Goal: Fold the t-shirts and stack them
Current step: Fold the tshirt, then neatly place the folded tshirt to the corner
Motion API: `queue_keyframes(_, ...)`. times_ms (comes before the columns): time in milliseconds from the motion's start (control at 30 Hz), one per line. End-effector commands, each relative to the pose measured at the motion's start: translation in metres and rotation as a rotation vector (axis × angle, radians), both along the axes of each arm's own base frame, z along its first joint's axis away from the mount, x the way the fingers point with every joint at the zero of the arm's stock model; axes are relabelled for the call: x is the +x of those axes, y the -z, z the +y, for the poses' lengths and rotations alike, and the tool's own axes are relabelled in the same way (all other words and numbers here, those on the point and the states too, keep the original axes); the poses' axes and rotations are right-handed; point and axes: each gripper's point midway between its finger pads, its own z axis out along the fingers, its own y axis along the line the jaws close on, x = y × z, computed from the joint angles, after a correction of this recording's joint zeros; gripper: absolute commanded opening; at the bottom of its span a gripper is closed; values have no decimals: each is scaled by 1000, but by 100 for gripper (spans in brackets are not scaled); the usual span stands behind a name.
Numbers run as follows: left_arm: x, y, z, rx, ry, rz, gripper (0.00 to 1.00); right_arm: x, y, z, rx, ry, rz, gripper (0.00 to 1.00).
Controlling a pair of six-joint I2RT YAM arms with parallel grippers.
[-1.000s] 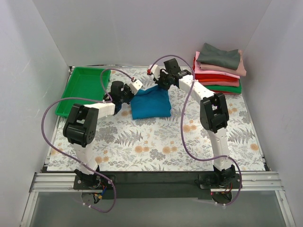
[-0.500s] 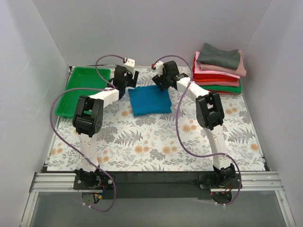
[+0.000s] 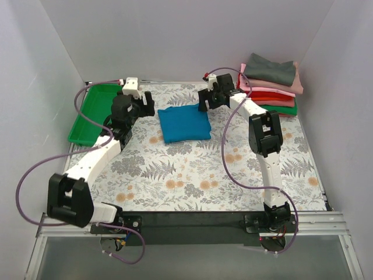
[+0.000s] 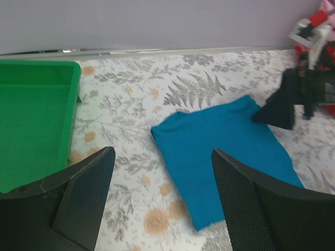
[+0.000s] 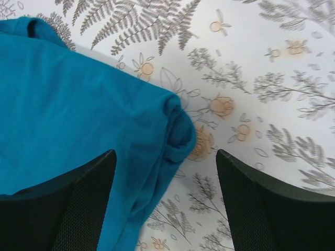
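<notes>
**Left gripper [image 3: 147, 106] and right gripper [image 3: 204, 104] both spread wide at the blue tee**

Neither gripper grasps anything. In the left wrist view the left gripper's two dark fingers [image 4: 84, 198] stand far apart, and only the table and the near left corner of the shirt show between them. In the right wrist view the right gripper's fingers [image 5: 78, 204] are parted just as wide above a rounded corner of the cloth.

The teal-blue t-shirt [image 3: 183, 124] lies flat on the fern-printed table [image 3: 192, 175], toward the far middle, folded into a roughly square pad. At the corner under the right gripper its layers bunch into a small roll. The left gripper hangs just left of the shirt, over the strip of table between it and the green tray [image 3: 93, 114]. The tray sits at the far left edge. The right gripper is at the shirt's far right corner; whether a fingertip touches the fabric cannot be told.

The stack of folded t-shirts [image 3: 269, 87] rests in the far right corner against the wall, apart from the blue one. A rumpled grey shirt is on top, with pink, red and green below it.
</notes>
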Motion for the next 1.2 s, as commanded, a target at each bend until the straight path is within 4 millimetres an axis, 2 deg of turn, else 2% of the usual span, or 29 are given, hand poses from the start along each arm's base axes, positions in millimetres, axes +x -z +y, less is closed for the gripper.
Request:
queue_keyframes(0,-44,11,-8,-100,61,60,73,-16,16,23,87,-41,110,82)
queue_keyframes(33,-55,21,-12,-106,99,97,73,-18,18,26,102,-41,129,81)
queue_keyframes(67,-62,23,-12,-115,102,109,73,-20,20,26,112,-40,144,80)
queue_keyframes(133,-78,18,-12,-148,108,118,73,-24,28,28,119,-41,174,79)
queue_keyframes(167,-86,23,-13,-160,121,143,73,-26,31,29,117,-39,183,76)
queue_keyframes(233,-101,19,-14,-187,133,156,73,-27,37,25,104,-26,202,71)
queue_keyframes(300,-113,21,-18,-203,168,171,73,-31,41,27,111,-31,220,63)
queue_keyframes(333,-122,15,-16,-220,170,162,73,-33,43,27,116,-36,230,59)
queue_keyframes(367,-128,19,-16,-220,174,172,73,-36,45,27,121,-39,245,50)
queue_keyframes(433,-139,19,-13,-231,172,179,73,-41,45,30,137,-53,262,39)
queue_keyframes(467,-146,12,-11,-242,174,157,73,-43,46,31,142,-60,266,33)
queue_keyframes(500,-151,14,-11,-243,181,161,73,-44,44,32,147,-67,266,29)
queue_keyframes(533,-157,16,-10,-242,185,171,73,-45,42,32,154,-73,268,20)
queue_keyframes(567,-164,9,-8,-241,193,141,73,-46,35,35,174,-91,265,14)
queue_keyframes(633,-175,13,-11,-219,240,139,73,-47,22,39,203,-116,258,4)
queue_keyframes(667,-179,12,-11,-198,263,125,73,-51,6,43,240,-152,250,1)
queue_keyframes(700,-184,7,-11,-185,280,97,73,-51,-3,44,259,-166,242,1)
queue_keyframes(767,-190,12,-11,-156,304,104,73,-54,-25,45,292,-194,222,1)
queue_keyframes(800,-193,11,-8,-129,307,88,73,-59,-49,47,337,-238,205,1)
queue_keyframes(833,-194,14,-7,-119,309,92,73,-64,-61,47,363,-271,192,1)
queue_keyframes(867,-196,21,-6,-109,307,98,73,-69,-87,45,407,-307,165,1)
queue_keyframes(900,-199,20,-5,-107,311,83,73,-75,-95,45,427,-333,159,1)
queue_keyframes(933,-201,27,-6,-109,319,83,73,-78,-105,43,438,-345,144,1)
queue_keyframes(967,-203,28,-7,-113,331,72,73,-82,-125,41,456,-362,116,1)
queue_keyframes(1033,-209,24,-8,-115,353,25,74,-92,-136,37,480,-387,113,1)
queue_keyframes(1067,-211,23,-9,-114,365,15,75,-98,-152,34,497,-410,95,1)
queue_keyframes(1133,-212,19,-6,-102,358,-11,76,-106,-160,30,507,-423,91,1)
queue_keyframes(1167,-213,17,-4,-98,346,-28,76,-111,-174,26,515,-432,67,1)
